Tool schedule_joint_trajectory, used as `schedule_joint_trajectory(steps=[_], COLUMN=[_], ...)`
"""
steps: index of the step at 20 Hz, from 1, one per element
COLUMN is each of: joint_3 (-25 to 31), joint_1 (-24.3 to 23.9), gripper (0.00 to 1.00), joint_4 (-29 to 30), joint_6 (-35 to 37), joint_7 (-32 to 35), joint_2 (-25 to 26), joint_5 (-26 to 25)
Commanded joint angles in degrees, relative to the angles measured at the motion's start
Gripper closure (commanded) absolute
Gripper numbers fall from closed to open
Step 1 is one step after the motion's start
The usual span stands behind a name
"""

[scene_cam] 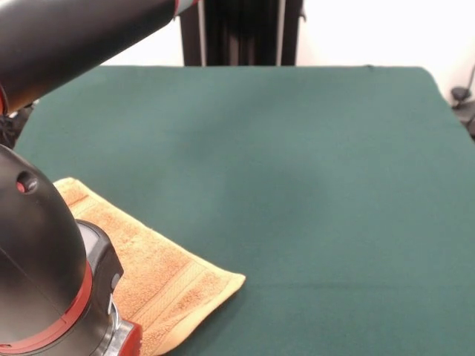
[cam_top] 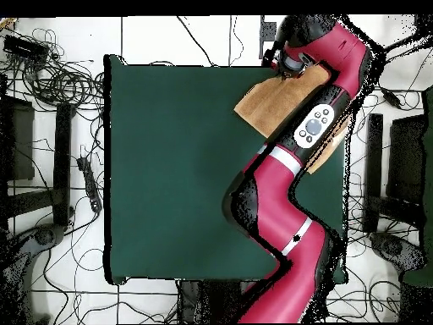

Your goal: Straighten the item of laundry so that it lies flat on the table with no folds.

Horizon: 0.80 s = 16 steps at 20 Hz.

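The item of laundry [scene_cam: 159, 276] is an orange-tan towel lying at the near left of the green table [scene_cam: 312, 185], with a ribbed band along its end and one corner pointing right. My arm's big wrist housing [scene_cam: 44, 282] covers its left part. From overhead, the item of laundry [cam_top: 269, 103] lies by the table's [cam_top: 169, 169] upper right corner, and the arm crosses over it, so it shows on both sides. My gripper [cam_top: 284, 66] sits over the towel's upper edge near the table's rim. Its state is hidden.
The towel reaches close to the table's edge on the arm's side. Cables [cam_top: 59, 80] lie tangled on the floor around the table. Dark stands [cam_top: 17, 144] flank it left and right, and a black post [scene_cam: 241, 33] rises behind the far edge.
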Motion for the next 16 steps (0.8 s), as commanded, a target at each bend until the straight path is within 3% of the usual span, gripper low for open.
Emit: schedule_joint_trajectory(steps=[1, 16], joint_3=[-1.87, -1.09], joint_1=[2.47, 2.40], gripper=[1.00, 1.00], joint_4=[-4.66, -5.08], joint_6=[5.13, 2.60], joint_7=[-16.59, -14.10], joint_2=[0.44, 0.47], joint_5=[-5.22, -4.60])
